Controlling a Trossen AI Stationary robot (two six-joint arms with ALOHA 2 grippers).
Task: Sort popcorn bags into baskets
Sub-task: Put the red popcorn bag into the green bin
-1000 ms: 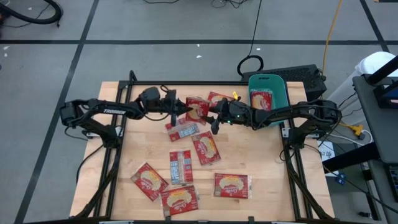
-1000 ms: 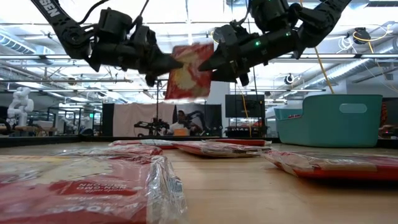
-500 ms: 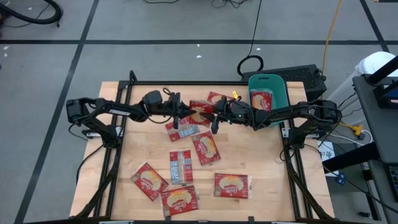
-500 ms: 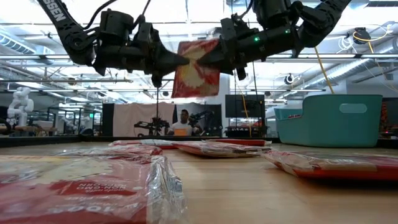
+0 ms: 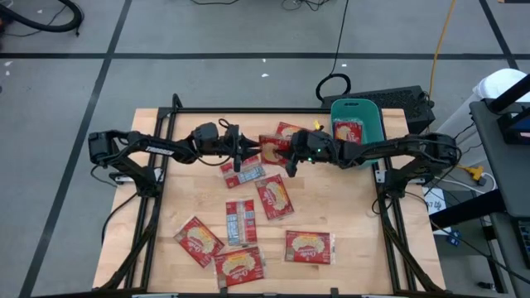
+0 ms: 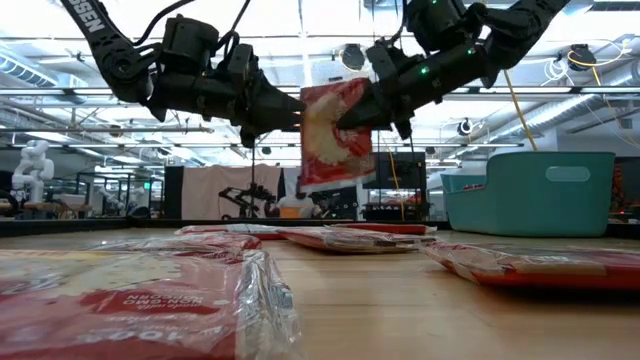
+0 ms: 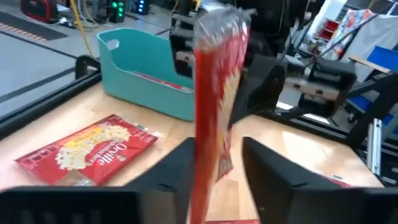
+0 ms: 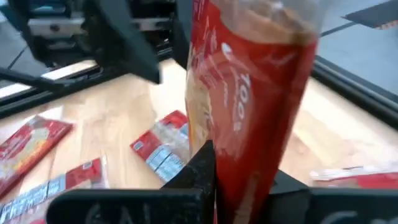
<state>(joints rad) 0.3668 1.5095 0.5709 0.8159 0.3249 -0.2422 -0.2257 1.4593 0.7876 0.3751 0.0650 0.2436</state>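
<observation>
One red popcorn bag hangs in the air over the middle of the table's far half, between my two grippers. My right gripper comes from the right and is shut on it. My left gripper comes from the left and is open, with a finger on either side of the bag's left edge. The teal basket stands at the far right corner with one bag lying in it. Several more bags lie flat on the table, one of them just nearer than the grippers. My left gripper's fingers flank the bag's left edge; whether either one touches it I cannot tell. My right gripper pinches the bag's right edge, in its upper half, between its two fingers. The fingers come from the table's right, slanting a little down. The bag hangs upright below them, clear of the table.
Loose bags lie near the front edge, and one grey-sided packet lies mid-table. A black box sits behind the basket. Bare wood shows at the table's right, in front of the basket.
My right gripper has shut on the bag's right edge, and my left gripper, which held the left edge, has opened. Both grippers and the bag have shifted a little toward the table's right. The bag now hangs more upright and a little lower.
</observation>
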